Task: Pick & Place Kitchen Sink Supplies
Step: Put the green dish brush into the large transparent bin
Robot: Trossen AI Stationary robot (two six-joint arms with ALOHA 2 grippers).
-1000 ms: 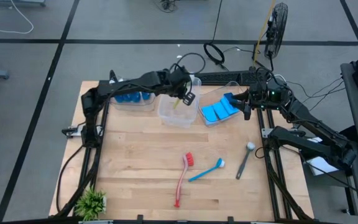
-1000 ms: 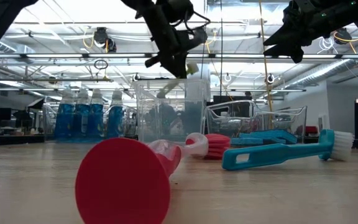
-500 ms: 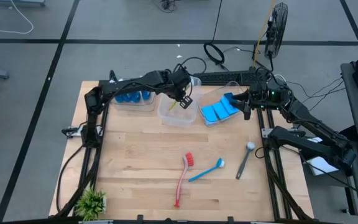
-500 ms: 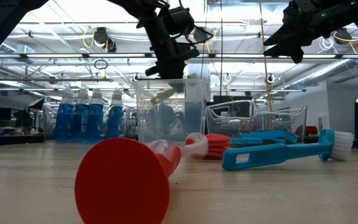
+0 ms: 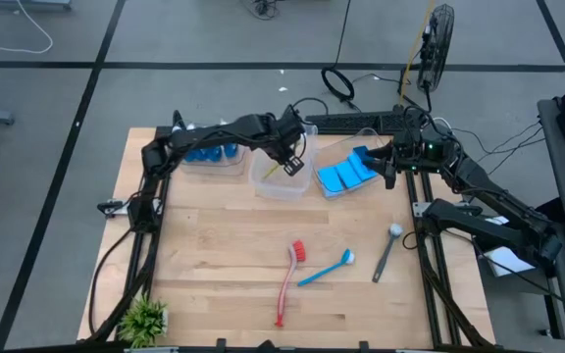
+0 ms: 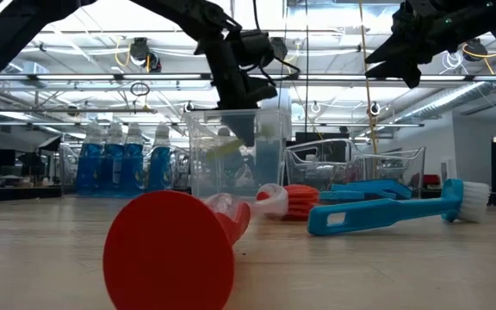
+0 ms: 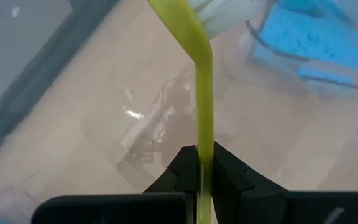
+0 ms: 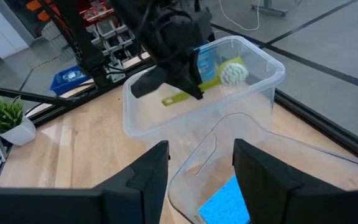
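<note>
Left pincer [image 5: 295, 157] clamped tight on the handle of the yellow-green brush [image 7: 202, 118], fingers [image 7: 182, 171] pressed to both sides of the stem. It sits over the middle clear tub [image 5: 281, 175] near the far edge of the surface [image 5: 224, 265], brush down inside the tub. In the right wrist view the brush [image 8: 213, 78] lies roughly level, white bristle head at one tub wall, handle end poking out past the pincer on the other side; long axis runs roughly across the tub.

Right pincer [image 5: 388, 169] hangs above the surface near the far right corner, just beside the tub of blue sponges [image 5: 346, 175], fingers [image 8: 148, 174] partly open, nothing between them.

Far left corner: tub with blue bottles [image 5: 209, 153].

Loose on the surface toward the near edge:
- red brush [image 5: 288, 279], long axis near-to-far, bristle head at the far end
- blue brush [image 5: 326, 267], just beside the red one, diagonal, white head pointing toward the right edge
- grey brush [image 5: 385, 252], near the right edge, head at the far end

Small green plant [image 5: 145, 319] at the near left corner.
</note>
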